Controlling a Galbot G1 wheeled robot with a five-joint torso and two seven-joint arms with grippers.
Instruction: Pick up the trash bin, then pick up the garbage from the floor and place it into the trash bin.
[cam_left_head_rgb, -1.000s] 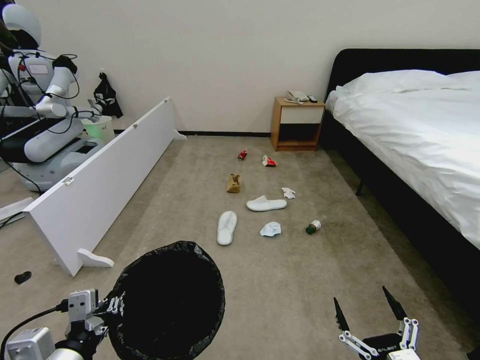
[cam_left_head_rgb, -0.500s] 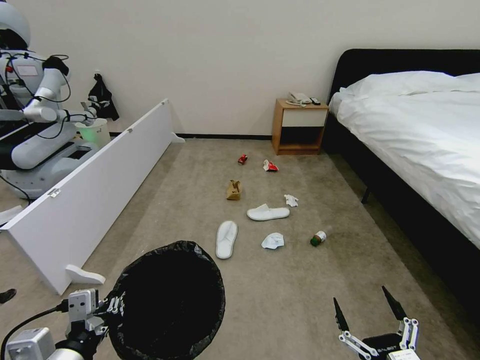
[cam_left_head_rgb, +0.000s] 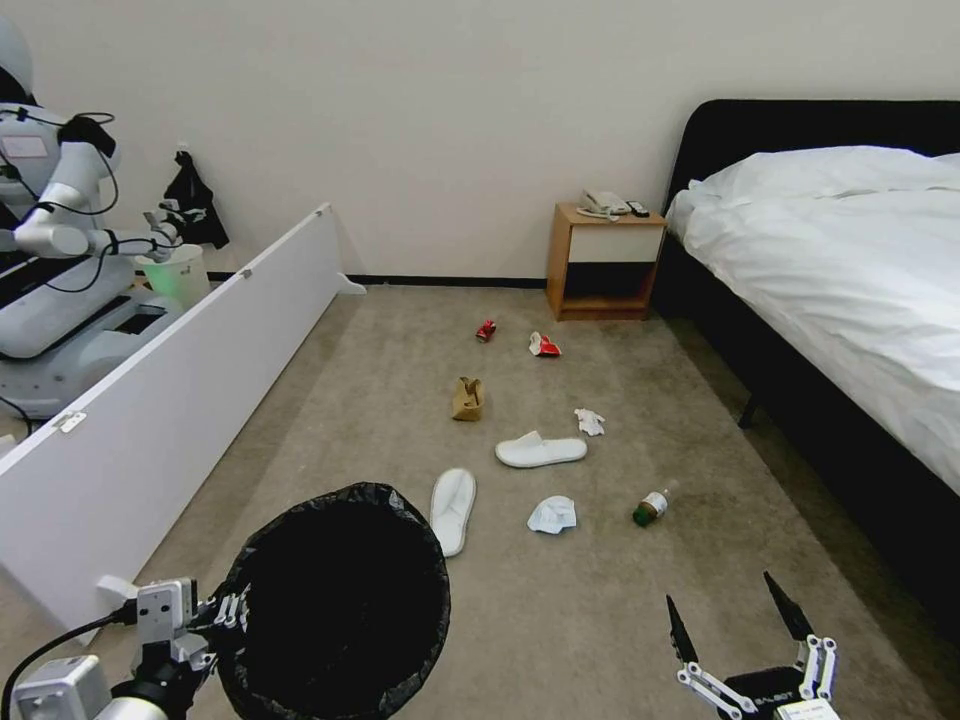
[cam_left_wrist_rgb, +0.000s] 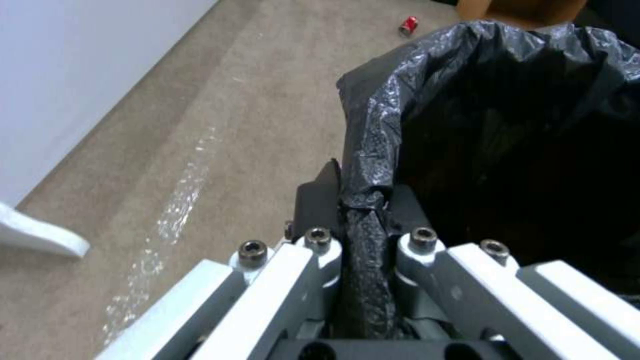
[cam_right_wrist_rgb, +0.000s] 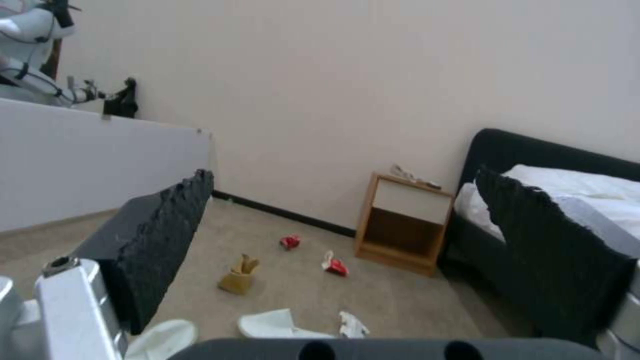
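Observation:
My left gripper (cam_left_head_rgb: 232, 611) is shut on the rim of the trash bin (cam_left_head_rgb: 335, 600), low at the left; the black bag's folded edge (cam_left_wrist_rgb: 363, 240) is pinched between its fingers. My right gripper (cam_left_head_rgb: 737, 612) hangs open and empty at the lower right. The garbage lies on the floor (cam_left_head_rgb: 600, 620) ahead: two white slippers (cam_left_head_rgb: 452, 510) (cam_left_head_rgb: 540, 450), crumpled tissues (cam_left_head_rgb: 552, 515) (cam_left_head_rgb: 590, 421), a green bottle (cam_left_head_rgb: 650, 508), a brown paper bag (cam_left_head_rgb: 467, 398), a red can (cam_left_head_rgb: 486, 330) and a red-and-white wrapper (cam_left_head_rgb: 543, 346).
A long white board (cam_left_head_rgb: 170, 400) stands on edge along the left, with another robot (cam_left_head_rgb: 50, 250) and a white bucket (cam_left_head_rgb: 172, 275) behind it. A wooden nightstand (cam_left_head_rgb: 603, 262) stands at the far wall. A bed (cam_left_head_rgb: 850, 290) runs down the right side.
The whole picture has shifted: the litter, board and nightstand sit lower and nearer, so the camera has moved. Both grippers and the bin keep their places in the view.

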